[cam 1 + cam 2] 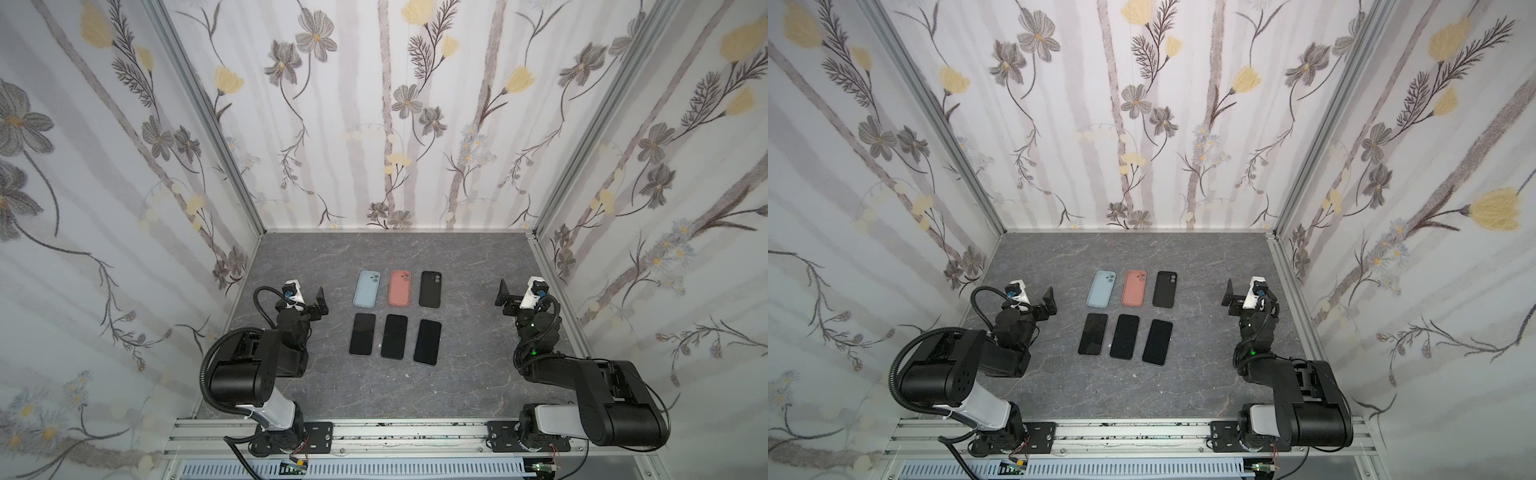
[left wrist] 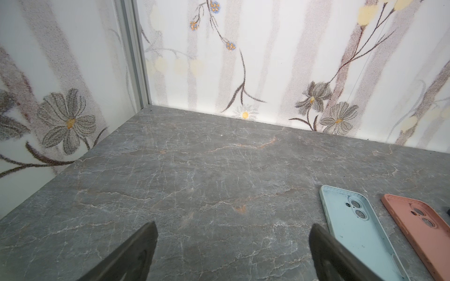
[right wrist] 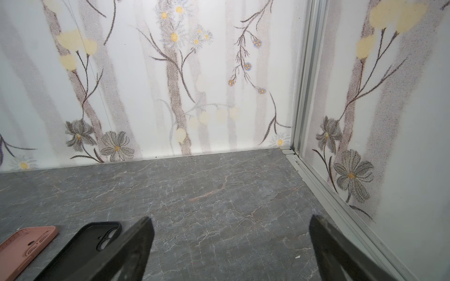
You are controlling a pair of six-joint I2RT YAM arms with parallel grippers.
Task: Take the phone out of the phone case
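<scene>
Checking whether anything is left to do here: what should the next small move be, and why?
Probably none: I'd leave the left gripper and right gripper parked, open. The blue case, pink case and black case look empty, and three phones lie screen-up in the nearer row, apart from them.

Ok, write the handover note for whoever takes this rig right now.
Left gripper: fingers open, empty, beside the left end of the rows.
Right gripper: fingers open, empty, off to the right of the rows.
Far row on the table: blue case, pink case, black case, all empty, insides up.
Near row: left phone, middle phone, right phone, screens up, apart from the cases.
Done: no phone sits in a case.
Left: nothing, as far as the views show.
</scene>
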